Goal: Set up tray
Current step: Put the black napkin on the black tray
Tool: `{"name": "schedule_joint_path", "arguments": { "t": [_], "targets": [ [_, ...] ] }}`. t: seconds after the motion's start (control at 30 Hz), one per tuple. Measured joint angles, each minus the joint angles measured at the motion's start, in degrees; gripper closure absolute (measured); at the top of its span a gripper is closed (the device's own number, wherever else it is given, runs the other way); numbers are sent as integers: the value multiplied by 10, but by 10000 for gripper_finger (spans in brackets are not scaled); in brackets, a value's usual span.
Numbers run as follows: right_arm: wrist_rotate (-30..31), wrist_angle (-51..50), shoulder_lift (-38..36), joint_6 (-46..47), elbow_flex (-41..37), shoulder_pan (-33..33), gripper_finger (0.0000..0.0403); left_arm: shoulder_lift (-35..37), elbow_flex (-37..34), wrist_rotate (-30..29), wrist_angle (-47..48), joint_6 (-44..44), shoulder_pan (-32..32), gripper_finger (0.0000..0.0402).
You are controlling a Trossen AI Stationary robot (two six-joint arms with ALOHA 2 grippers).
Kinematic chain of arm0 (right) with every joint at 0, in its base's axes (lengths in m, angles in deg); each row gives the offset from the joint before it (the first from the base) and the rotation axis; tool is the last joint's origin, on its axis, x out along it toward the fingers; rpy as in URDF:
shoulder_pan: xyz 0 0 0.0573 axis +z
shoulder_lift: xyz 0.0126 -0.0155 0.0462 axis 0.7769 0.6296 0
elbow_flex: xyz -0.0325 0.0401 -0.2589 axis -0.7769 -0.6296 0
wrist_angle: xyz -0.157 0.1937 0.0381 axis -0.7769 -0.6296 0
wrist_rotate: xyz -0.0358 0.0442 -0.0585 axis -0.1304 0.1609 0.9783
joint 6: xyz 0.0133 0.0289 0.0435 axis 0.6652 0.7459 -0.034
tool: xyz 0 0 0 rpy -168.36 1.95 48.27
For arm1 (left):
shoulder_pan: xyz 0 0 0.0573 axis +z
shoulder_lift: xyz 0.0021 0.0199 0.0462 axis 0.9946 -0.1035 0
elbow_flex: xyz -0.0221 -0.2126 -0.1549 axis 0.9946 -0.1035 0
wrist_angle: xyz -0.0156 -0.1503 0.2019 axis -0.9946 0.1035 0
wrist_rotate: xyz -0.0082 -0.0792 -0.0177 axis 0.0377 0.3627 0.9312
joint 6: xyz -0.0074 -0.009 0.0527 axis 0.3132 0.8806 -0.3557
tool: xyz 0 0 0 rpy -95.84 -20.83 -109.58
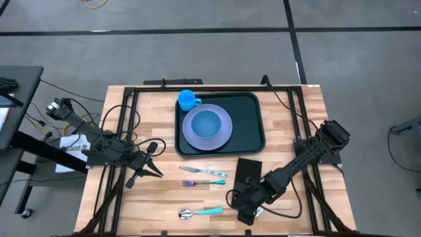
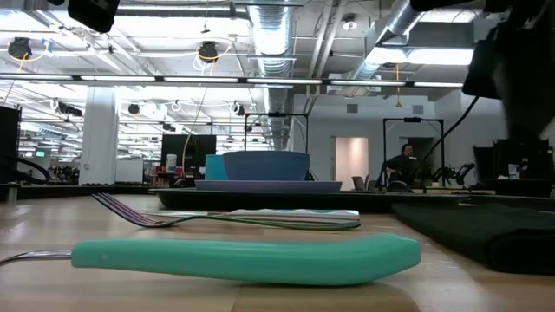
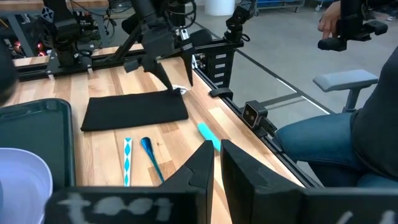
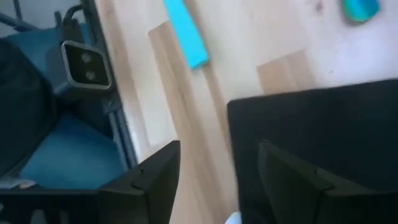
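We note the right gripper (image 1: 245,201) open at the black napkin's (image 1: 248,172) near edge, apparently to reposition it toward the tray (image 1: 253,135).

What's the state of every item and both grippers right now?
tray: flat on table, holding plate and cup
plate: on tray, bowl on it
bowl: upright, on plate
cup: upright, tray corner
napkin: flat on table, off tray
fork: on table
knife: on table
spoon: on table
left gripper: shut, empty
right gripper: open, at napkin's edge
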Motion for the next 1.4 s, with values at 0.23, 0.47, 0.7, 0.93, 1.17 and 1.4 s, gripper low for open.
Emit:
{"name": "schedule_joint_path", "arguments": {
  "t": [0.23, 0.47, 0.7, 0.93, 1.17, 1.4],
  "targets": [
    [41, -48, 25, -22, -1, 12, 227, 0, 0, 0, 1, 0, 0, 387],
    [33, -88, 120, -91, 67, 17, 239, 0, 0, -2, 6, 0, 0, 387],
    [24, -243, 217, -118, 204, 20, 214, 0, 0, -15, 10, 1, 0, 387],
    [-3, -286, 271, -144, 266, 19, 199, 0, 0, -15, 11, 1, 0, 387],
    [-5, -291, 268, -117, 268, 14, 244, 0, 0, -15, 15, 1, 0, 387],
    [-10, -300, 265, -107, 287, 5, 345, 0, 0, -15, 16, 1, 0, 387]
  ]
}}
